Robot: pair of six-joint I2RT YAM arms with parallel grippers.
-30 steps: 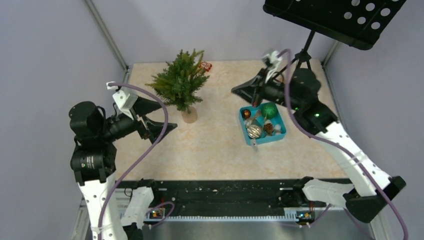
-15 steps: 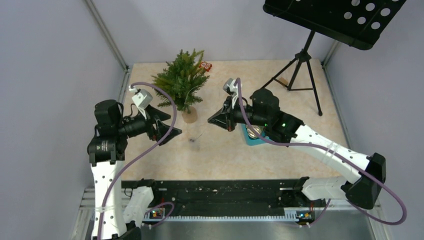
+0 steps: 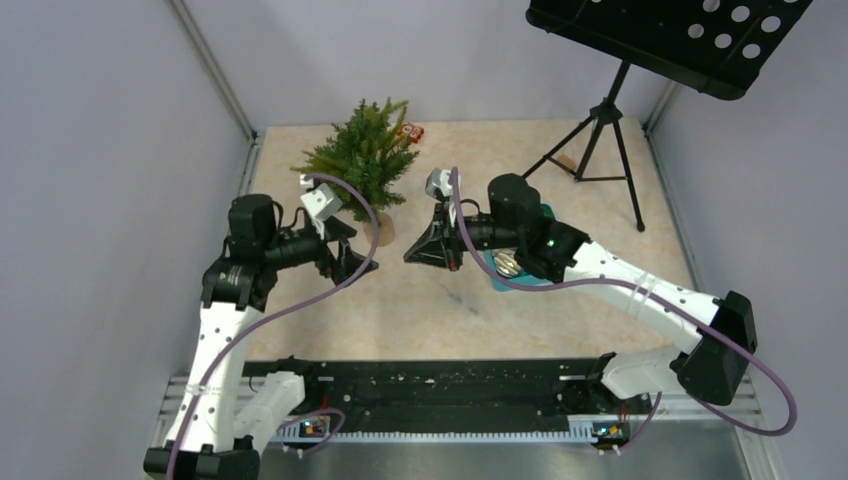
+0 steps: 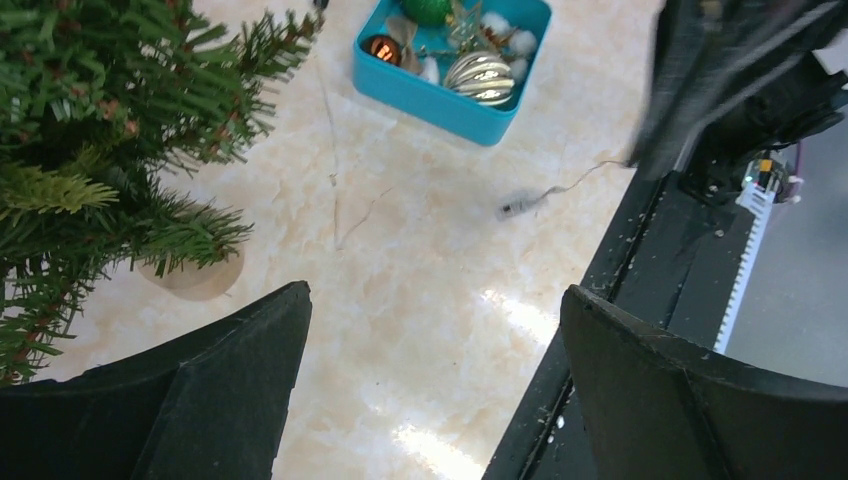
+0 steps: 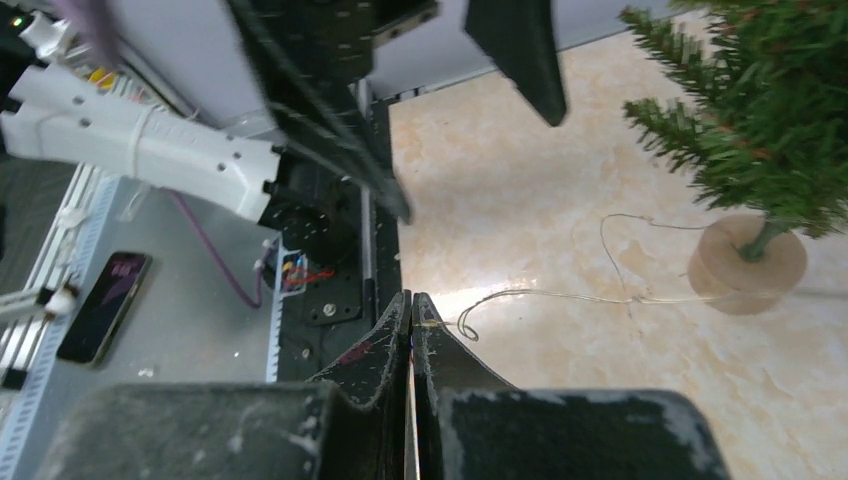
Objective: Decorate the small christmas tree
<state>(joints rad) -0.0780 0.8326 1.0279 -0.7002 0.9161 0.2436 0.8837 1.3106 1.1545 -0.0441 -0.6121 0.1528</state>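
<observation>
The small christmas tree stands at the back left of the table on a round brown base. It also fills the left of the left wrist view and the top right of the right wrist view. My right gripper is shut on a thin wire, pinched at its tips; the wire hangs down in the air with a small pale ornament on its end. Just left of it, my left gripper is open and holds nothing, close to the base.
A blue tray of ornaments sits right of centre, mostly hidden under my right arm in the top view. A black tripod music stand rises at the back right. The black rail runs along the near edge.
My right arm has swung left from the tray towards the tree, trailing the wire. My left gripper has moved right towards the tree's base, still open.
</observation>
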